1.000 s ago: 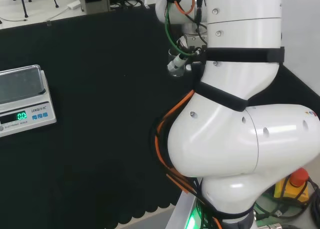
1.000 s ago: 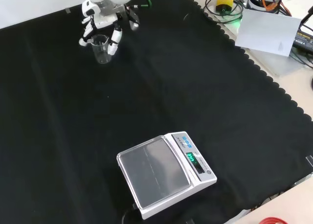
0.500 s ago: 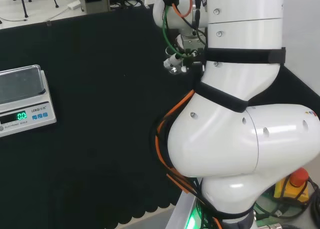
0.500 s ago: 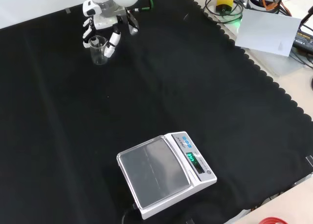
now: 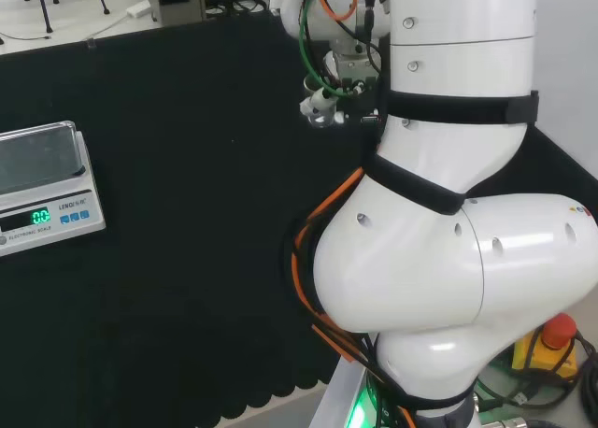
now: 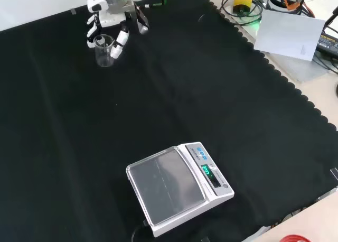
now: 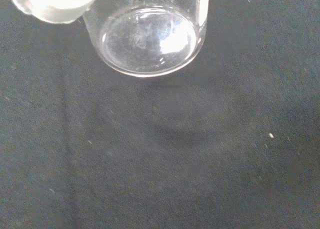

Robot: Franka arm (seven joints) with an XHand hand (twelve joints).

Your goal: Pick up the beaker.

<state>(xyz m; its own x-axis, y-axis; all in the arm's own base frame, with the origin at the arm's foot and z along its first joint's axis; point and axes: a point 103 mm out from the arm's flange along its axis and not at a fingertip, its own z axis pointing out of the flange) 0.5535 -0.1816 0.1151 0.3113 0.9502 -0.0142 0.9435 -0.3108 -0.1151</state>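
The hand has its fingers curled round the clear beaker, which hangs upright just off the cloth. It is well apart from the scale, toward the front view's top left.

A white electronic scale with a grey weighing pan and a lit green display stands on my black-clothed surface, near the front view's lower edge. Beyond the cloth's scalloped border lie a white sheet, coiled cables and a red-and-yellow stop button.
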